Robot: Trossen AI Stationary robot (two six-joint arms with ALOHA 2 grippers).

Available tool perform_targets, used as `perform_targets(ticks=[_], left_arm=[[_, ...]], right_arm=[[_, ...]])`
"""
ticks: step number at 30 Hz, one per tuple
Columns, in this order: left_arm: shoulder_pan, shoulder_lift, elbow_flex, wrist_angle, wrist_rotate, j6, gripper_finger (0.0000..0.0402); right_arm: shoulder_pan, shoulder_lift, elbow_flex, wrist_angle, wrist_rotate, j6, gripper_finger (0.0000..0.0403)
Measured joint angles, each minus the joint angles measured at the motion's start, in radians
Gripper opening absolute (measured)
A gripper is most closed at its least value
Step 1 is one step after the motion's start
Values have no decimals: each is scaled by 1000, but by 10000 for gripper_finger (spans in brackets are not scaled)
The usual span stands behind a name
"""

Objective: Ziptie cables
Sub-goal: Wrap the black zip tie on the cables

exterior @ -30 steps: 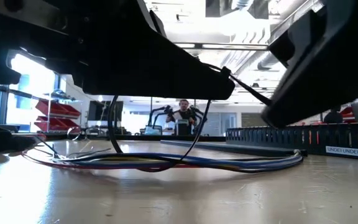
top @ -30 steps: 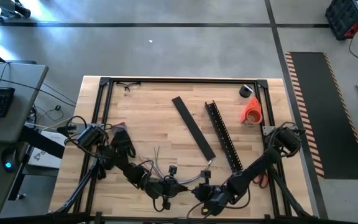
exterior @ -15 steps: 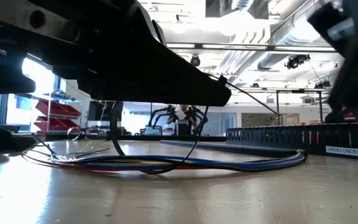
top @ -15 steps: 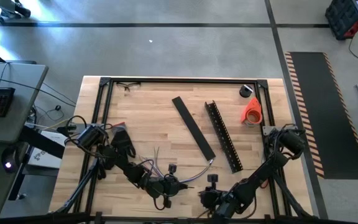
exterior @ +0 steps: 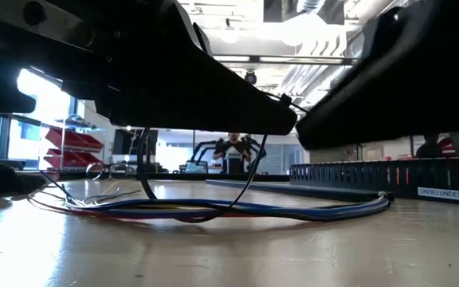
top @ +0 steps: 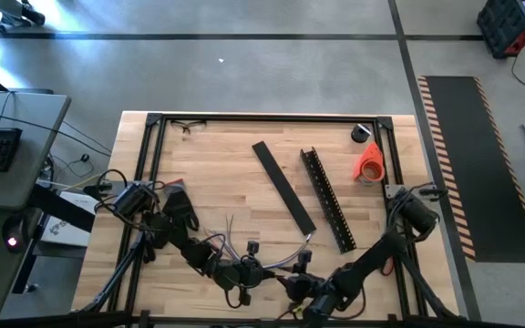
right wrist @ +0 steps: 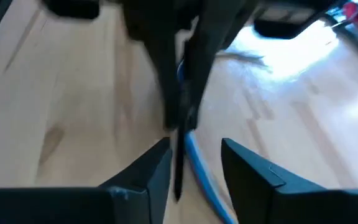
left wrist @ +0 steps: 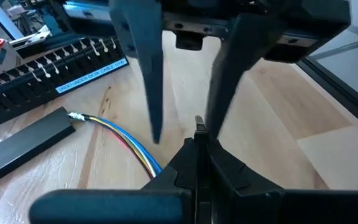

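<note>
- Since half a second before, noted a shift of the right gripper (top: 297, 284) back toward the left gripper (top: 249, 271), at the table's (top: 217, 173) near edge; found no change in the left arm's pose.
- Found the right gripper released, with its fingers (right wrist: 143, 177) spread apart just above the wood.
- Found the left gripper clenched, fingertips pressed together on a thin black zip tie (right wrist: 179, 168).
- Observed the zip tie hanging between the right gripper's spread fingers in the right wrist view; could not tell whether touching them.
- Located the cables (exterior: 213, 209) flat on the table, in a shallow arc beneath both grippers.
- Traced one end of the cables fanned into loose strands near the left arm, and the other end just beside the near end of the flat black strip (top: 326, 199).
- Could not tell from any view whether the zip tie passed around the cables.
- Noted blue, yellow and red strands of the cables in the left wrist view, running under the left gripper.
- Recorded the flat black strip (top: 283, 187) lying alongside the slotted channel bar, apart from it, both beyond the grippers.
</note>
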Motion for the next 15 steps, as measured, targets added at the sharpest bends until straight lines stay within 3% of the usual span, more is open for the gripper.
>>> perform_targets(ticks=[3, 8, 15], left_arm=[[0, 0, 0, 2, 0, -1, 0], [0, 0, 0, 2, 3, -1, 0], [-1, 0, -1, -3, -62, 24, 29]], right_arm=[[10, 0, 0, 14, 31, -23, 92], [14, 1, 0, 15, -3, -26, 15], [-4, 1, 0, -15, 2, 16, 1]])
